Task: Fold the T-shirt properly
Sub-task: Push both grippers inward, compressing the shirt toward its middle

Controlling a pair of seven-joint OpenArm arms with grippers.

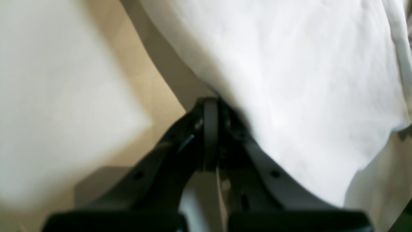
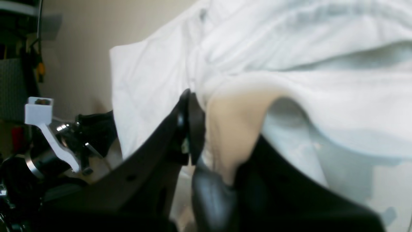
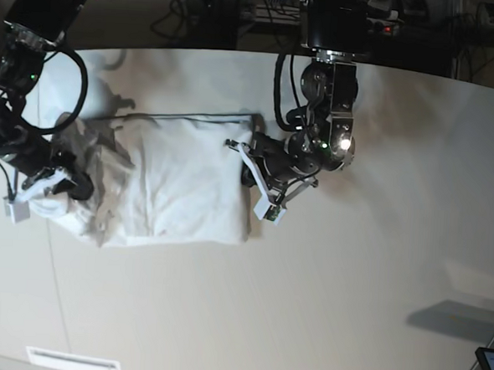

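Both wrist views are blurred; the T-shirt [image 2: 289, 48] runs off their edges, covering the table beneath.

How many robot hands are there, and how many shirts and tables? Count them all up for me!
Robot grippers: 2, the left gripper and the right gripper, both shut on the cloth
White T-shirt: 1
Table: 1
Total: 4
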